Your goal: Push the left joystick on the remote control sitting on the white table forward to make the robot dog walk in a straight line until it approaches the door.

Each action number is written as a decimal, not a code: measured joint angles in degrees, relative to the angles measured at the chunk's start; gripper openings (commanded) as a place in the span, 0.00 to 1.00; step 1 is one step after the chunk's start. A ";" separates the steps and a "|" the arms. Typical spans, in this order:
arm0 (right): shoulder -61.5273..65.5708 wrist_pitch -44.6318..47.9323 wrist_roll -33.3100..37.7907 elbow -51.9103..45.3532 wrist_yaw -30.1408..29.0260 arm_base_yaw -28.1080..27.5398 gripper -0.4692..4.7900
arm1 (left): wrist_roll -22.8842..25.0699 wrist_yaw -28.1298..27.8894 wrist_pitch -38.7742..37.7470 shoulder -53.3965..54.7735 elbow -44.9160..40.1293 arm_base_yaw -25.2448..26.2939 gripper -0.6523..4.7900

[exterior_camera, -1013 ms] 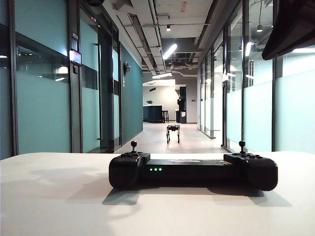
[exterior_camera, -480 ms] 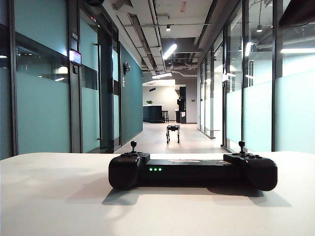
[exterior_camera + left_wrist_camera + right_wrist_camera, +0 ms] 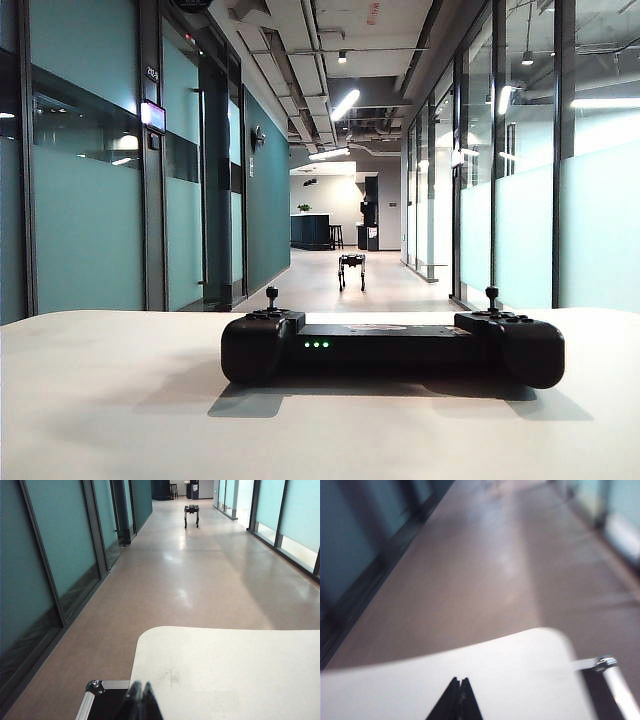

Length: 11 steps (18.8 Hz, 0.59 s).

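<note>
The black remote control (image 3: 392, 348) rests on the white table (image 3: 110, 400), its green LEDs lit. Both thumbsticks stand upright with nothing touching them: the left joystick (image 3: 271, 295) and the right one (image 3: 491, 295). Far down the corridor stands the robot dog (image 3: 351, 268), also visible in the left wrist view as the robot dog (image 3: 191, 514). My left gripper (image 3: 140, 686) is shut and empty over the table's corner. My right gripper (image 3: 459, 681) is shut and empty above the opposite end of the table (image 3: 470, 670). Neither gripper shows in the exterior view.
Glass walls and dark frames line both sides of the corridor (image 3: 345, 285). A black case with metal edging (image 3: 95, 700) sits below the table's corner, and another edged case (image 3: 607, 680) lies off the other end.
The right arm's dark shape at the upper right of the exterior view has withdrawn out of frame. The controller and the robot dog have not moved.
</note>
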 measured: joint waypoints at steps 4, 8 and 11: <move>-6.51 8.70 0.00 -6.86 -2.80 -6.08 0.08 | 0.00 -0.04 -0.02 0.00 0.00 0.00 0.11; -14.82 9.01 0.00 -14.49 -2.91 -10.91 0.08 | 0.00 -0.07 -0.02 0.00 0.00 0.00 0.11; -19.58 9.03 -1.31 -18.32 -2.93 -11.26 0.08 | 0.00 -0.04 -0.02 0.00 0.00 0.00 0.11</move>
